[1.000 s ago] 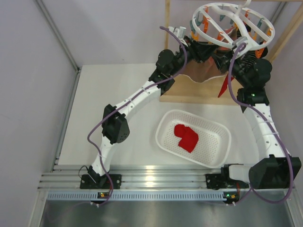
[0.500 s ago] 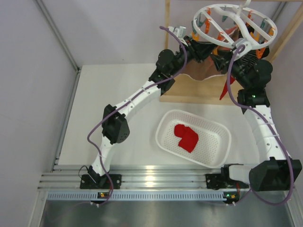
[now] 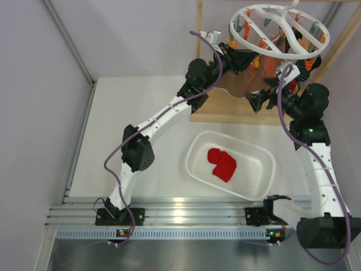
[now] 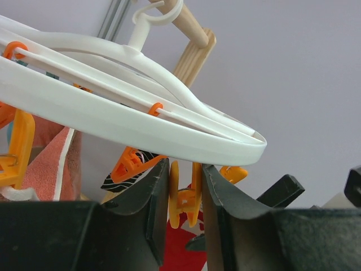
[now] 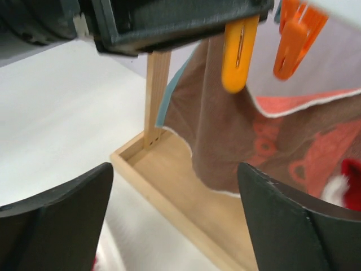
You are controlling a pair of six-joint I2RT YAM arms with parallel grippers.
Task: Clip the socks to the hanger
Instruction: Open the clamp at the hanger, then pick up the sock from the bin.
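- Table (image 3: pixel 113 130): white surface, bounded on the left by a grey wall panel (image 3: pixel 34 113) and along the near edge by the rail carrying both arm bases; I see the widest run of surface left of the left arm.
- Hanger (image 4: pixel 113 124): white ring, hooked on a wooden dowel (image 4: pixel 192 39) high at the far right; it hangs above the wooden frame (image 3: pixel 231 113), whose base board sits against the back of the table.
- Basket (image 3: pixel 254 169): white, perforated, oval, set near the right arm, apart from the frame base; it holds one red sock (image 3: pixel 221 164), crumpled at its centre.
- Brown-and-salmon cloth (image 5: pixel 225 130): hangs from the ring over the frame base.
- Right gripper (image 5: pixel 175 169): fingers wide apart with nothing between them; it sits below the ring, facing the cloth.
- Left gripper (image 4: pixel 185 166): under the ring's rim; fingers pressed together on an orange clip (image 4: pixel 185 206).
- Black striped sock (image 3: pixel 308 61): hangs at the ring's right side.
- Second red sock (image 4: pixel 179 248): showing just below the clamped clip; I cannot tell whether the clip bites it.
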